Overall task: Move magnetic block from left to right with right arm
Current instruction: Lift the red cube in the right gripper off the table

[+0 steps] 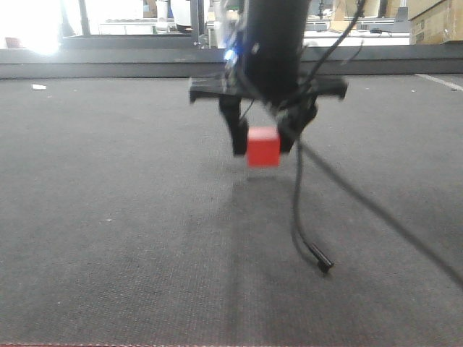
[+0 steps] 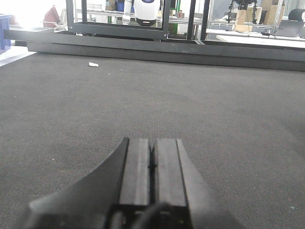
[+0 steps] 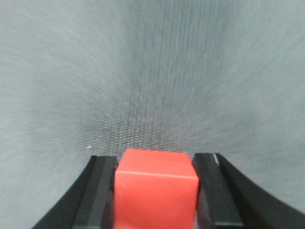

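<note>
The magnetic block (image 1: 263,147) is a plain red cube held off the dark carpet, a faint shadow below it. My right gripper (image 1: 262,144) is shut on it, one black finger on each side. In the right wrist view the magnetic block (image 3: 156,191) fills the space between the two pads (image 3: 101,191) of the right gripper (image 3: 156,164), and the carpet behind is blurred. My left gripper (image 2: 153,145) is held level well above the carpet with its two pads pressed together and nothing between them.
A loose black cable (image 1: 312,249) hangs from the right arm and ends just above the carpet (image 1: 108,217). A small white scrap (image 2: 93,64) lies far left. A raised dark ledge (image 1: 108,69) borders the carpet at the back, with racks and desks beyond.
</note>
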Tool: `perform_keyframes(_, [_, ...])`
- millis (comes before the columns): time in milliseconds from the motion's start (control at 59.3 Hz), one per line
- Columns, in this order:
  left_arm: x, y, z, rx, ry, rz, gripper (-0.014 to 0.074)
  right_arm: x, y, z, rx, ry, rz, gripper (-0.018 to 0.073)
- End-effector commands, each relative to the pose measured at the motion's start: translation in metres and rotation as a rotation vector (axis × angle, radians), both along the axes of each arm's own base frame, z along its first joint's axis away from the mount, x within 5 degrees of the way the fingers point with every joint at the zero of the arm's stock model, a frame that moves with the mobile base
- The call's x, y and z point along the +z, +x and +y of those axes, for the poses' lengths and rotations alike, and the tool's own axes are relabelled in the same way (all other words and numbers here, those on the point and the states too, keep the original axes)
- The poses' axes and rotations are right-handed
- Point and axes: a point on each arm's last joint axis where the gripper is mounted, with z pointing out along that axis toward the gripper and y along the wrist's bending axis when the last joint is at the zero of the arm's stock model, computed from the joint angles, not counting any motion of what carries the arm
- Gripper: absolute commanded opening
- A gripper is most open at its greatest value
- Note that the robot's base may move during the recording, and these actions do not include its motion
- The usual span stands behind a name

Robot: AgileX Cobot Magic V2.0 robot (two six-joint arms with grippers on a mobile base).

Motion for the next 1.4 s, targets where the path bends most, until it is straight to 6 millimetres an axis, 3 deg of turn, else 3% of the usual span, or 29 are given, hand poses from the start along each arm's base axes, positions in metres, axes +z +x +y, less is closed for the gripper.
perform_keyframes(0, [0.006, -0.002, 0.000, 0.002, -0.012, -0.094, -0.0116, 0.060, -0.003, -0.020, 0.060, 0.024, -0.159, 0.0217])
perform_keyframes(118, [0.006, -0.002, 0.000, 0.002, -0.012, -0.094, -0.0116, 0.082, -0.009, -0.046, 0.104, -0.024, -0.186, 0.0217])
perform_keyframes(287, [0.006, -0.002, 0.000, 0.002, -0.012, -0.094, -0.0116, 0.099, -0.026, -0.084, 0.102, -0.049, -0.227, 0.0217])
perform_keyframes(455, [0.006, -0.002, 0.000, 0.002, -0.012, -0.094, -0.0116, 0.105, -0.060, -0.119, 0.058, -0.031, -0.293, 0.0217])
perform_keyframes(574, [0.006, -0.002, 0.000, 0.002, -0.012, -0.094, -0.0116, 0.101, -0.095, -0.139, 0.044, -0.014, -0.344, 0.0217])
perform_keyframes(1096, [0.006, -0.002, 0.000, 0.002, -0.012, -0.094, -0.0116, 0.083, -0.228, -0.184, 0.076, 0.044, -0.563, 0.0217])
perform_keyframes(1383, [0.006, -0.002, 0.000, 0.002, -0.012, -0.094, -0.0116, 0.101, -0.292, -0.208, 0.102, 0.063, -0.798, 0.0217])
